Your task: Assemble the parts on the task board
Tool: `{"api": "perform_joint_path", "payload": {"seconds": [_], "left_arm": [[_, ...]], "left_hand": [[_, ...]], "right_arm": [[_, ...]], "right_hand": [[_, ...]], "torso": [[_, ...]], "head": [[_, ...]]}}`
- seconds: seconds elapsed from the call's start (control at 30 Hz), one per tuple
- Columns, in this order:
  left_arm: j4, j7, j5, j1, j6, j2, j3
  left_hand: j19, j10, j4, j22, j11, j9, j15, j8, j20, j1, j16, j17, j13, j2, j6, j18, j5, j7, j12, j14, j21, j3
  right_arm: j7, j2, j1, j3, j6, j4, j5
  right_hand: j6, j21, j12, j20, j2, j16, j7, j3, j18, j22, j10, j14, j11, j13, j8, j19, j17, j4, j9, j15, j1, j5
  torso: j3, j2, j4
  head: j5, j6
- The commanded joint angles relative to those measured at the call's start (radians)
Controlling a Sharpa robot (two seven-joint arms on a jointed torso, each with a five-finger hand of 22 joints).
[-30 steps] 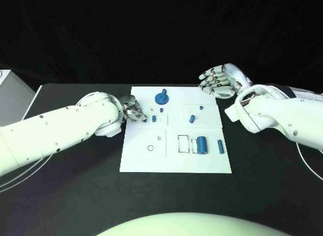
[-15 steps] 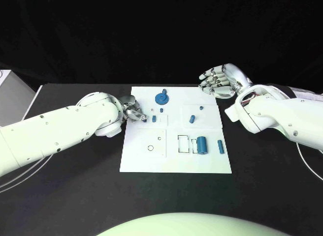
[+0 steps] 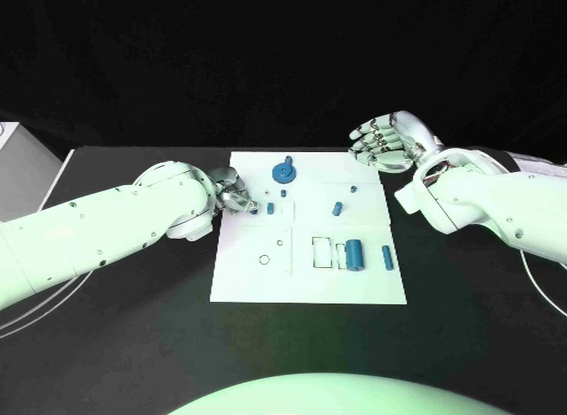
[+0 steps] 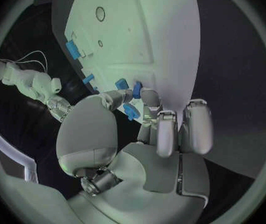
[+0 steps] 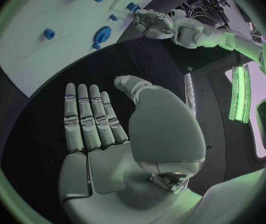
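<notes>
Several small blue parts lie scattered on the white task board [image 3: 306,290], which sits flat in the middle of the black table [image 3: 134,346] with its long side running away from the robot. The biggest part, a thick blue cylinder [image 3: 353,255], lies on its side in the near right area of the board with its long axis pointing away from the robot; just beside it, nearer the board's right edge, a slimmer blue bar [image 3: 385,256] lies parallel, and the two do not touch. Farther back, a short blue peg [image 3: 337,207] lies slightly slanted, and a round blue gear-like piece [image 3: 283,172] stands near the far edge with a knob on top. The left hand [image 3: 232,194] rests at the board's left edge, its fingers [image 4: 168,129] curled in close together, with the tips at a small blue part [image 3: 269,207]; in the left wrist view, blue pieces [image 4: 135,90] sit right at the fingertips, but I cannot tell whether the hand is actually pinching one or only touching it. The right hand [image 3: 385,141] is up off the board just beyond its far right corner, holding nothing; in the right wrist view its fingers [image 5: 86,117] lie straight, side by side, with the thumb apart, over the dark table.
</notes>
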Motion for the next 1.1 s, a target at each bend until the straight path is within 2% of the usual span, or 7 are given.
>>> {"api": "perform_joint_path", "payload": {"seconds": [0.03, 0.2, 0.43, 0.5, 0.63, 0.9, 1.1], "left_arm": [[0.000, -0.011, 0.006, -0.004, 0.023, 0.000, -0.003], [0.000, -0.010, 0.005, -0.004, 0.025, 0.001, -0.003], [0.002, -0.008, 0.005, -0.004, 0.026, 0.000, -0.003], [0.002, -0.006, 0.005, -0.004, 0.026, 0.000, -0.003], [0.003, -0.004, 0.005, -0.004, 0.028, 0.001, -0.003], [0.003, -0.003, 0.006, -0.004, 0.030, 0.001, -0.003], [0.003, -0.003, 0.011, -0.004, 0.034, 0.002, -0.003]], "left_hand": [[0.002, -0.007, -0.002, 0.032, -0.004, -0.002, -0.004, -0.007, 0.004, 0.000, 0.000, 0.257, 0.001, 0.001, -0.001, -0.006, -0.001, 0.003, 0.001, 0.102, -0.005, -0.009], [0.002, -0.007, -0.009, 0.032, -0.007, -0.007, -0.007, -0.009, 0.002, 0.039, 0.001, 0.258, 0.002, 0.007, 0.000, -0.006, 0.004, 0.000, 0.001, 0.102, -0.006, 0.006], [0.003, -0.005, -0.023, 0.034, -0.010, -0.007, -0.010, -0.005, 0.000, 0.093, 0.003, 0.261, 0.004, 0.010, -0.002, -0.007, 0.005, -0.003, 0.001, 0.103, -0.006, 0.066], [0.004, -0.002, -0.038, 0.036, -0.012, -0.002, -0.011, 0.005, -0.002, 0.116, 0.004, 0.263, 0.006, 0.008, -0.006, -0.007, 0.004, -0.003, 0.000, 0.104, -0.004, 0.106], [0.005, 0.000, -0.052, 0.039, -0.011, 0.006, -0.011, 0.016, -0.002, 0.129, 0.004, 0.263, 0.005, 0.009, -0.013, -0.008, 0.004, -0.003, -0.002, 0.104, -0.002, 0.142], [0.005, 0.001, -0.055, 0.038, -0.011, 0.009, -0.011, 0.019, -0.002, 0.131, 0.004, 0.263, 0.004, 0.009, -0.015, -0.007, 0.003, -0.003, -0.002, 0.104, -0.003, 0.150], [0.006, 0.005, -0.066, 0.042, -0.010, 0.022, -0.010, 0.037, -0.001, 0.136, 0.004, 0.263, 0.003, 0.015, -0.015, -0.008, 0.004, -0.001, -0.005, 0.104, -0.001, 0.181]], "right_arm": [[0.008, 0.000, 0.000, 0.000, 0.011, 0.001, -0.004], [0.007, 0.001, 0.000, 0.000, 0.011, 0.001, -0.005], [0.007, 0.001, 0.000, 0.000, 0.012, 0.000, -0.005], [0.007, 0.001, 0.000, 0.000, 0.012, 0.000, -0.006], [0.007, 0.002, 0.000, 0.000, 0.012, 0.000, -0.006], [0.007, 0.002, 0.000, 0.000, 0.012, 0.000, -0.006], [0.008, 0.002, 0.000, 0.000, 0.012, 0.000, -0.006]], "right_hand": [[0.004, 0.001, -0.005, 0.004, -0.002, 0.000, 0.029, 0.002, 0.014, -0.001, -0.003, -0.003, 0.001, -0.001, -0.007, -0.005, -0.001, 0.007, -0.002, 0.006, -0.003, 0.005], [0.004, 0.001, -0.005, 0.004, -0.002, 0.000, 0.029, 0.002, 0.014, -0.001, -0.003, -0.003, 0.001, -0.001, -0.007, -0.005, -0.001, 0.007, -0.002, 0.006, -0.003, 0.005], [0.005, 0.001, -0.005, 0.004, -0.003, 0.000, 0.029, 0.002, 0.014, -0.001, -0.003, -0.004, 0.001, -0.001, -0.007, -0.006, -0.002, 0.006, -0.002, 0.006, -0.002, 0.007], [0.005, 0.001, -0.005, 0.004, -0.003, 0.000, 0.029, 0.002, 0.014, -0.001, -0.003, -0.004, 0.001, -0.001, -0.007, -0.006, -0.002, 0.006, -0.002, 0.006, -0.002, 0.007], [0.005, 0.001, -0.005, 0.004, -0.003, 0.000, 0.029, 0.002, 0.014, -0.001, -0.003, -0.004, 0.001, -0.001, -0.007, -0.006, -0.002, 0.006, -0.002, 0.006, -0.002, 0.007], [0.005, 0.001, -0.005, 0.004, -0.003, 0.000, 0.029, 0.002, 0.014, -0.001, -0.003, -0.004, 0.001, -0.001, -0.007, -0.006, -0.002, 0.006, -0.002, 0.006, -0.002, 0.007], [0.005, 0.001, -0.005, 0.004, -0.003, 0.000, 0.029, 0.002, 0.014, -0.001, -0.003, -0.004, 0.001, -0.001, -0.007, -0.006, -0.002, 0.006, -0.002, 0.006, -0.002, 0.007]], "torso": [[-0.0005, 0.000, 0.0007], [-0.0005, 0.000, 0.0007], [-0.0006, 0.000, 0.0003], [-0.0006, 0.000, 0.0001], [-0.0005, 0.000, 0.0007], [0.0001, 0.000, 0.0002], [0.0005, 0.000, -0.0002]], "head": [[0.000, 0.000], [0.000, 0.000], [0.001, -0.001], [0.001, -0.001], [0.001, -0.002], [0.001, -0.002], [0.002, -0.002]]}}
